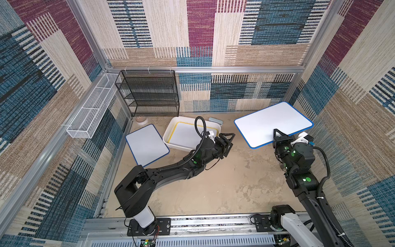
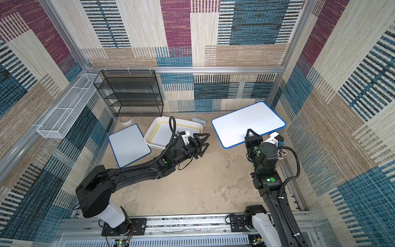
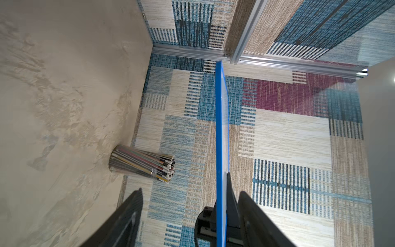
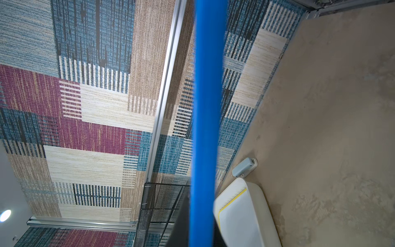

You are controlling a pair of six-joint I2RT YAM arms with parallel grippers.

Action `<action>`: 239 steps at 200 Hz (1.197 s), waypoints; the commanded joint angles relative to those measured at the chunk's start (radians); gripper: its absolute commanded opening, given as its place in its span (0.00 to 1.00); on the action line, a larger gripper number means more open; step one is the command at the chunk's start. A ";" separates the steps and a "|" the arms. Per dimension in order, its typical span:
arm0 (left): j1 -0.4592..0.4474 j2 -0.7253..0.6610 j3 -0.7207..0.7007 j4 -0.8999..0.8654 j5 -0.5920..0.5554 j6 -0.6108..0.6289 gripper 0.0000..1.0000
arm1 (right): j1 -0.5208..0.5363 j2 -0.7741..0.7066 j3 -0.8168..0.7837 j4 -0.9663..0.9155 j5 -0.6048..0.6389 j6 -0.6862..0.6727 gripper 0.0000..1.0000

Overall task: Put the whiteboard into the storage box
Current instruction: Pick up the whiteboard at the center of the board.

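1. The right gripper (image 1: 276,134) is clamped on the near edge of the blue-rimmed whiteboard (image 1: 271,122), which is in the air over the far right of the table (image 1: 224,181) — clear of the surface in both top views.
2. The right wrist view shows that board edge-on as a blue band, with the storage box (image 4: 264,198) beyond it.
3. The storage box (image 1: 186,119) sits at the far middle, just left of the lifted board. A yellow-rimmed whiteboard (image 1: 183,134) lies flat inside it.
4. The left gripper (image 1: 229,143) hovers just right of the box's near right corner, jaws spread, holding nothing.
5. A second blue-rimmed whiteboard (image 1: 147,144) lies flat on the table, just left of the box.
6. A small grey-blue eraser (image 1: 215,121) rests beyond the box's far right corner.
7. A black mesh rack (image 1: 149,94) stands against the far wall — a white wire basket (image 1: 92,113) hangs along the left wall.
8. A cup of pens (image 3: 142,163) stands by the right wall.
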 commanded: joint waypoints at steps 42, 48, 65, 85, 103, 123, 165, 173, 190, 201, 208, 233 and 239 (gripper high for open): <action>-0.013 0.111 0.115 0.135 -0.071 -0.075 0.71 | 0.001 0.012 -0.013 0.112 0.033 0.008 0.08; -0.013 0.121 0.125 0.135 -0.070 -0.080 0.71 | 0.000 0.012 -0.017 0.113 0.033 0.009 0.08; -0.018 0.147 0.143 0.137 -0.072 -0.095 0.69 | 0.001 0.012 -0.025 0.118 0.032 0.016 0.08; -0.021 0.167 0.157 0.137 -0.081 -0.105 0.68 | 0.001 0.011 -0.034 0.122 0.034 0.022 0.08; -0.023 0.179 0.165 0.136 -0.092 -0.106 0.66 | 0.002 0.007 -0.041 0.126 0.035 0.030 0.08; -0.026 0.196 0.180 0.147 -0.103 -0.109 0.64 | 0.002 0.006 -0.049 0.129 0.033 0.039 0.08; -0.037 0.221 0.205 0.144 -0.116 -0.112 0.53 | 0.001 -0.002 -0.061 0.128 0.036 0.051 0.08; -0.038 0.227 0.207 0.147 -0.119 -0.113 0.49 | 0.000 -0.005 -0.063 0.128 0.038 0.052 0.08; -0.039 0.241 0.218 0.154 -0.119 -0.116 0.43 | 0.002 -0.011 -0.068 0.125 0.039 0.056 0.08; -0.041 0.247 0.222 0.155 -0.120 -0.115 0.41 | 0.001 -0.016 -0.076 0.125 0.039 0.059 0.08; -0.042 0.249 0.224 0.153 -0.122 -0.112 0.41 | 0.001 -0.019 -0.080 0.124 0.038 0.061 0.08; -0.043 0.257 0.224 0.166 -0.130 -0.104 0.37 | 0.000 -0.027 -0.094 0.121 0.037 0.065 0.08; -0.042 0.261 0.224 0.170 -0.129 -0.103 0.36 | 0.002 -0.028 -0.098 0.121 0.036 0.065 0.08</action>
